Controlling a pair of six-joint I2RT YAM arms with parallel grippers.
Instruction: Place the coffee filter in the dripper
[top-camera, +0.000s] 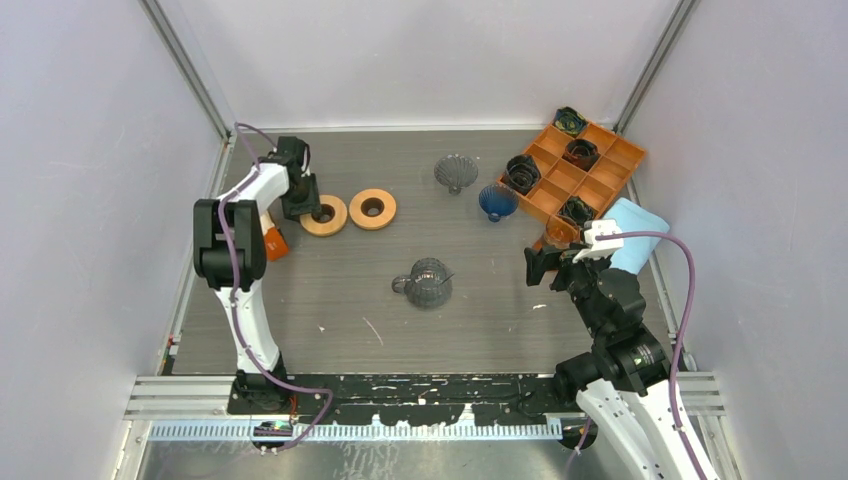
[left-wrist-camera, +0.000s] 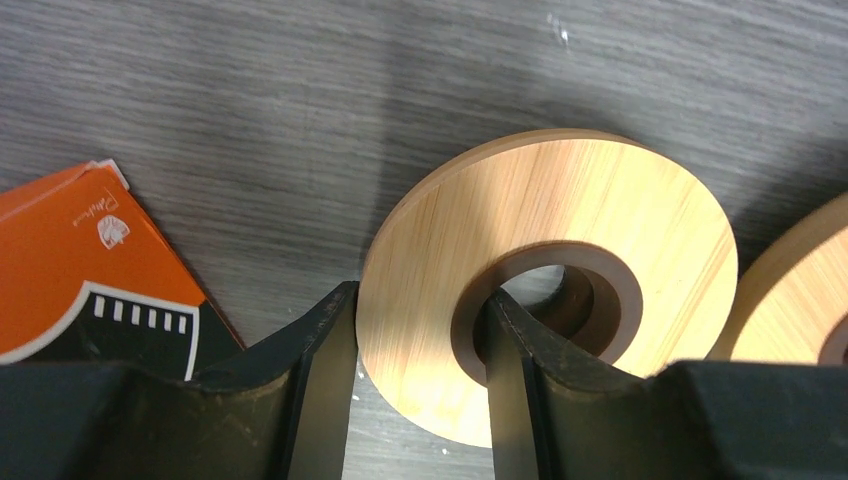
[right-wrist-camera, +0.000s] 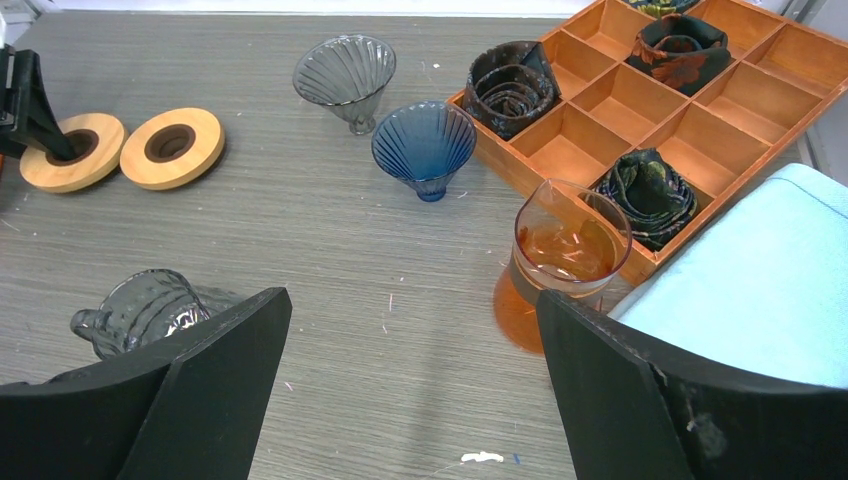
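No loose coffee filter shows; an orange printed box (top-camera: 274, 240) lies by my left arm, also in the left wrist view (left-wrist-camera: 90, 260). A grey glass dripper (top-camera: 456, 172) and a blue glass dripper (top-camera: 497, 202) stand mouth up at the back; both show in the right wrist view, grey (right-wrist-camera: 345, 75) and blue (right-wrist-camera: 425, 145). My left gripper (top-camera: 305, 208) is shut on the left wooden ring (left-wrist-camera: 560, 220), one finger outside its rim and one in its hole. My right gripper (right-wrist-camera: 412, 296) is open and empty above the table, next to an orange glass server (right-wrist-camera: 565, 260).
A second wooden ring (top-camera: 372, 208) lies right of the held one. A grey glass carafe (top-camera: 428, 282) stands mid-table. An orange compartment tray (top-camera: 625, 150) with dark rolled items sits back right, and a light blue cloth (top-camera: 635, 230) lies by it.
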